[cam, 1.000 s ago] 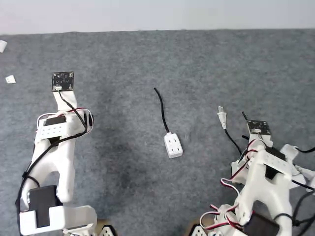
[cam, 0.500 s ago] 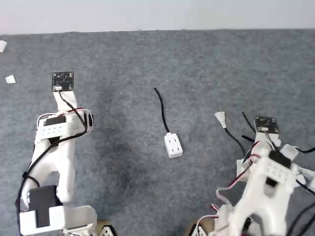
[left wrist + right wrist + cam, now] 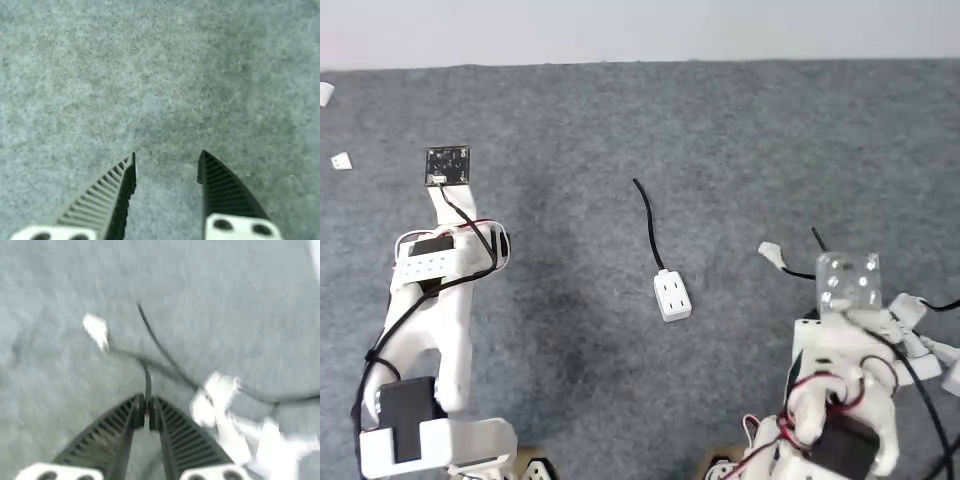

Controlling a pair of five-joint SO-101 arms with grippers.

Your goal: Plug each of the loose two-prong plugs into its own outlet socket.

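Plug (image 3: 772, 254) and outlet (image 3: 672, 296) sit well apart, so from where I stand nothing has been plugged in yet. The outlet lies flat near the middle of the carpet (image 3: 720, 130), sockets up and empty, its black lead (image 3: 648, 225) trailing away toward the wall (image 3: 640, 30). The white plug is off to the outlet's right, on the right arm's side, and its thin black cord (image 3: 146, 377) runs back to the right gripper (image 3: 145, 412). That gripper's jaws are pinched together on the cord, some way behind the plug, not on the plug body. I can't tell whether the plug is resting on the carpet or just clear of it.

A pale blurred lump (image 3: 215, 400) sits beside the cord in the right wrist view. Whether it is a second plug I cannot say.

My guess is that nearly the whole job remains: bringing the plug over, lining up the prongs and pushing them in.

The left gripper (image 3: 166, 172) hangs over bare carpet with its jaws apart and nothing between them, far from the outlet.

The carpet is grey and short-piled, and it runs up to a plain pale wall. Two small white scraps (image 3: 340, 160) lie near its far left corner.
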